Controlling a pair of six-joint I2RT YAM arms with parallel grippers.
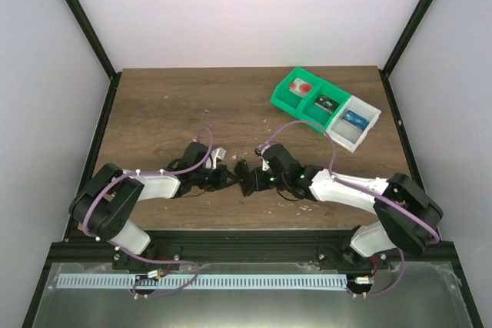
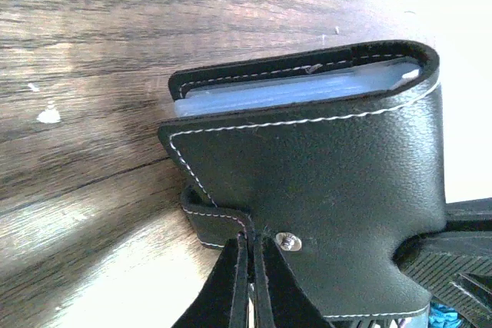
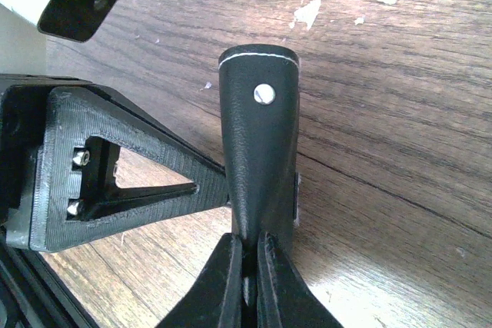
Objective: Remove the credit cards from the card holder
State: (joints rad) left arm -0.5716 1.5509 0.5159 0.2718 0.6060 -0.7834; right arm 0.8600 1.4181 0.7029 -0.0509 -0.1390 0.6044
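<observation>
Left wrist view shows the card holder close over the wooden table, with the left gripper pinched tight on its lower stitched edge beside a small rivet. A pale blue-grey stack of cards sits fully inside the open pocket, and no card shows pulled out. On the right wrist view the right gripper is clamped narrow on the opposite end of the same black leather, so both arms hold it between them, near the middle of the table's front edge. Whether it touches the wood cannot be told. By my reading the holder is only secured. Drawing the cards out is all left to do. The green and white tray stands well apart at the far right.
</observation>
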